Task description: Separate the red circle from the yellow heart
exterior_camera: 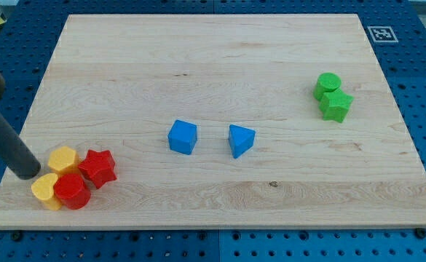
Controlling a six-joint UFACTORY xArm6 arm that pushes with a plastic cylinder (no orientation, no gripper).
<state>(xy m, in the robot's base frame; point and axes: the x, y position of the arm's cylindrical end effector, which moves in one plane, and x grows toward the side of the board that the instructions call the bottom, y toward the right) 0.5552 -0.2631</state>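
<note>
My tip (29, 173), the lower end of the dark rod, holds nothing and has no jaws to open; it rests at the wooden board's (213, 44) left edge, just beside the yellow hexagon block (62, 158). Below it lies the yellow heart block (45, 191), touching the red circle block (71, 191) on its right; the heart's pointing cannot be told, and the circle has no long axis. The red star block (98, 167) crowds the circle's upper right. Well apart sit the blue cube (183, 137), blue triangular block (241, 140), green circle (328, 85) and green star (336, 105).
</note>
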